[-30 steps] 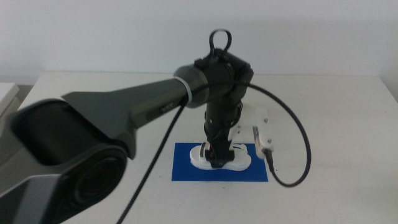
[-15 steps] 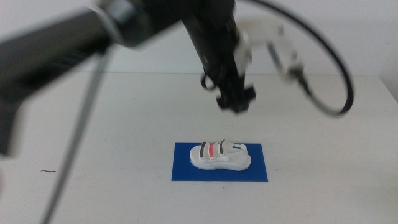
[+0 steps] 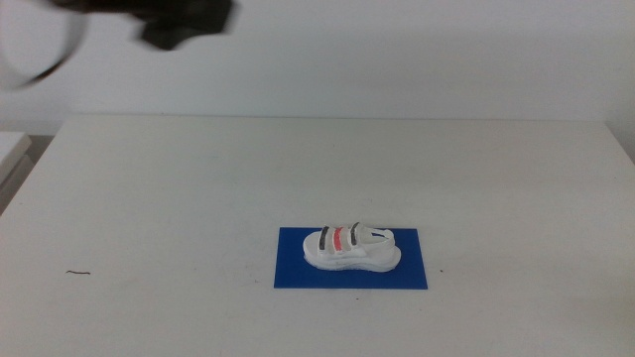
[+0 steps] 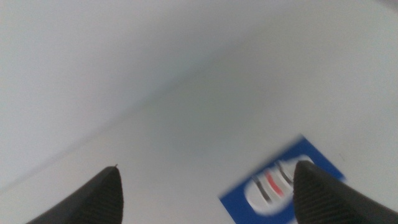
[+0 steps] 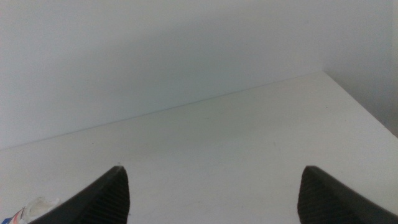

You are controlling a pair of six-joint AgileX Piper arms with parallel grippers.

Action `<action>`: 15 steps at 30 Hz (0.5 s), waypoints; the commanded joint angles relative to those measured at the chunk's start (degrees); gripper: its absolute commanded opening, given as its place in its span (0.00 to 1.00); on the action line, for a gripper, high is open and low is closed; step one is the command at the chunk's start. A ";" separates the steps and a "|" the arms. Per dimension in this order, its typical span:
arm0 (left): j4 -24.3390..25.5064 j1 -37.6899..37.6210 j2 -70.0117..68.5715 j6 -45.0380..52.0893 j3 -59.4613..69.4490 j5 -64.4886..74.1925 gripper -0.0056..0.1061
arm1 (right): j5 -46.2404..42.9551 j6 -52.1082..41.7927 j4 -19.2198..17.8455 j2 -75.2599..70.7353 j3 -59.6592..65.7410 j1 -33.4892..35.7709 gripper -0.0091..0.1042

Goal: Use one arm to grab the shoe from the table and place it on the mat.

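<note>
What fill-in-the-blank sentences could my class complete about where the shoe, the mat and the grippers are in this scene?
1. The shoe lies on the ____ mat.
2. The strap between the shoe's two black straps is ____.
3. The left gripper has its jaws ____, holding nothing.
4. The right gripper is above the ____ table.

Missing words: blue; red; open; white

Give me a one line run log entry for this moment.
shoe: on mat | left gripper: open, raised | right gripper: open, waiting
</note>
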 commanded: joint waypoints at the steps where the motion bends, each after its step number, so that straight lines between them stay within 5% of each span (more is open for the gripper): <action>1: 3.70 0.44 -7.59 -4.88 8.72 -7.72 0.89 | -0.55 -0.20 -0.33 -0.27 0.14 0.00 0.78; 5: 12.73 0.53 -20.92 -30.25 23.82 -9.34 0.89 | -0.55 -0.20 -0.33 -0.27 0.14 0.00 0.78; 10: 23.96 0.53 -33.50 -41.96 38.54 -15.57 0.89 | -0.55 -0.20 -0.33 -0.27 0.14 0.00 0.78; 15: 29.77 0.53 -43.34 -50.17 49.26 -18.57 0.89 | -0.55 -0.20 -0.33 -0.27 0.14 0.00 0.78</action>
